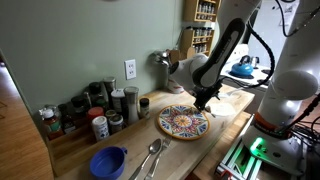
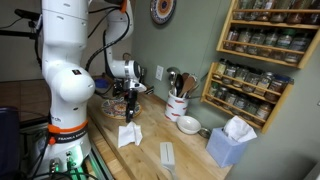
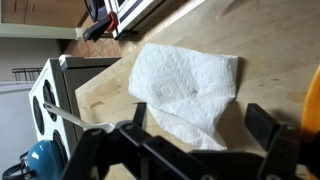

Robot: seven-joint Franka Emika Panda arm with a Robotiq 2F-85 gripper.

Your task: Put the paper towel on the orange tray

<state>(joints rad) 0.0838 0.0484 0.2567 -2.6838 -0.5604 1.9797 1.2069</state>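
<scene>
The paper towel (image 3: 185,85) is a white rumpled sheet lying flat on the wooden counter; it also shows in an exterior view (image 2: 129,135). My gripper (image 3: 200,125) is open and empty, with its two fingers on either side of the towel's near corner and just above it. In both exterior views the gripper (image 1: 205,100) (image 2: 133,103) hangs low over the counter. The orange tray (image 1: 183,122), a round mosaic plate with an orange-yellow rim, lies on the counter next to the gripper. A sliver of its rim (image 3: 314,100) shows at the right edge of the wrist view.
A blue bowl (image 1: 108,160) and a metal spoon and fork lie near the counter's front. Spice jars (image 1: 100,108) stand along the wall. A narrow pale item (image 2: 167,155), a blue tissue box (image 2: 232,140), a white bowl (image 2: 188,124) and a utensil holder (image 2: 178,105) are also on the counter.
</scene>
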